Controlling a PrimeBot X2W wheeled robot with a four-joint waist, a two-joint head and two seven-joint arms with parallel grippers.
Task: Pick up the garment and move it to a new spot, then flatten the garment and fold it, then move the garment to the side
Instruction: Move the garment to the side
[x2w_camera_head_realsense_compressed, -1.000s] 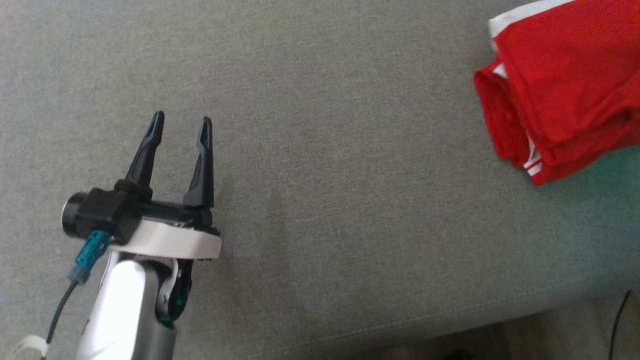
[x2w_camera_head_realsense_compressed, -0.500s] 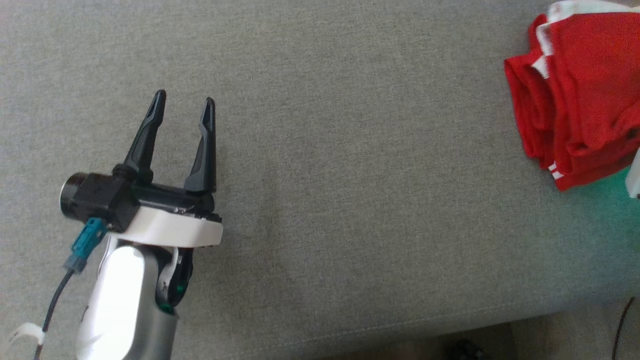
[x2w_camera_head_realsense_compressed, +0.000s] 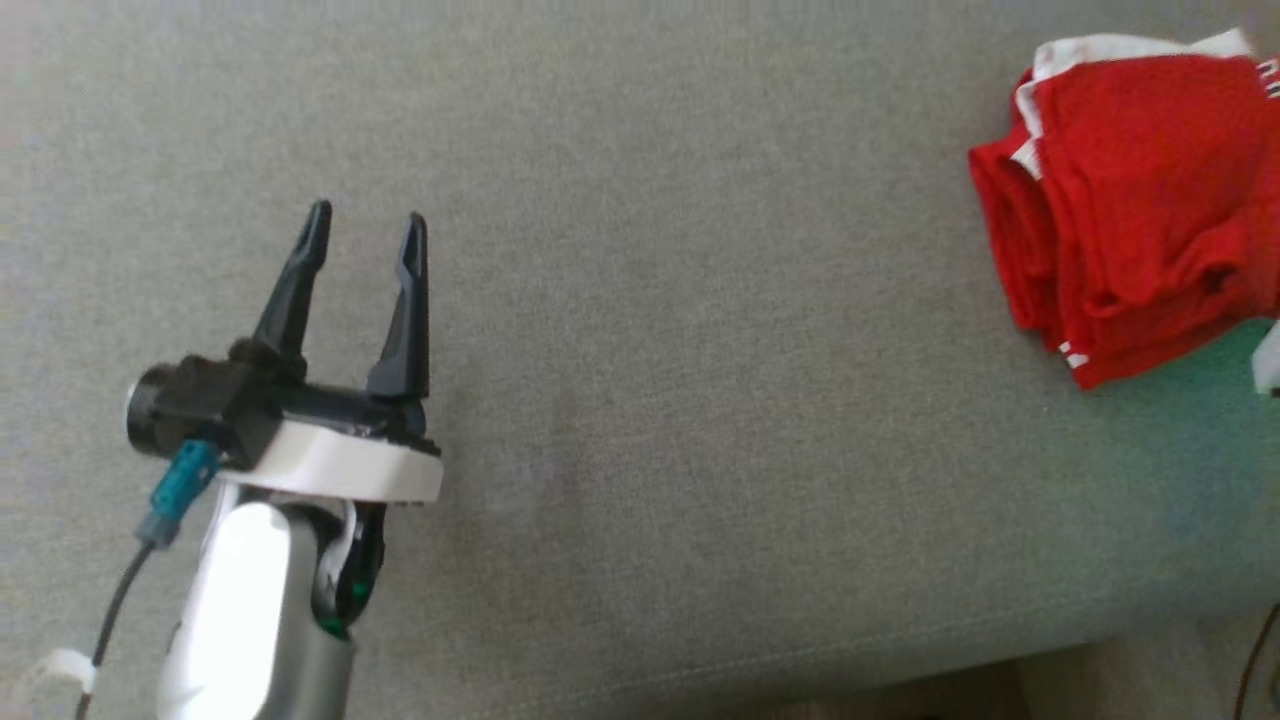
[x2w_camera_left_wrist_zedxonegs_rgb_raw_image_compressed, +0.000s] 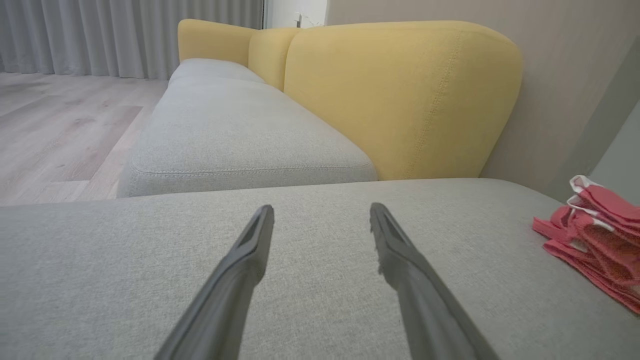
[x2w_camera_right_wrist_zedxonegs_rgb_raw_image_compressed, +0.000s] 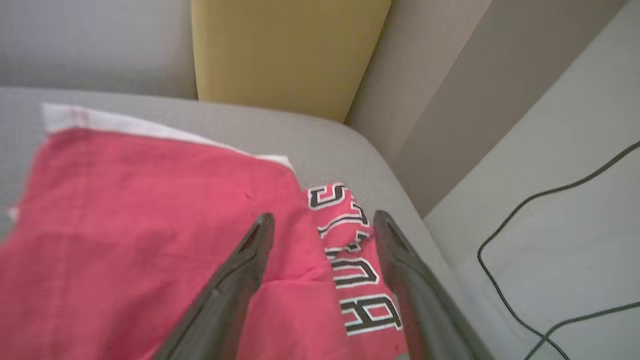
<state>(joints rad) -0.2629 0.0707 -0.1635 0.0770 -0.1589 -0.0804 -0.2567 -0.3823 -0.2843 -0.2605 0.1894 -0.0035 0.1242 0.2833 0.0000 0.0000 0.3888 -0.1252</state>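
Low on the head view's left, the left gripper hangs over the grey fabric sofa cushion, dark fingers spread and empty; the folded red garment with white trim lies at the cushion's far right. Left wrist view: parted fingers, a yellow upholstered backrest beyond. Right wrist view: the right gripper stands spread over the garment's lettering.

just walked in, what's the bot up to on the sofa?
It is folding and relocating a red garment, which now lies as a folded bundle at the right end of the grey sofa seat. The right claw is open just above it, gripping nothing. The left claw is open over bare cushion, well away from the cloth. The move to the side looks about done.
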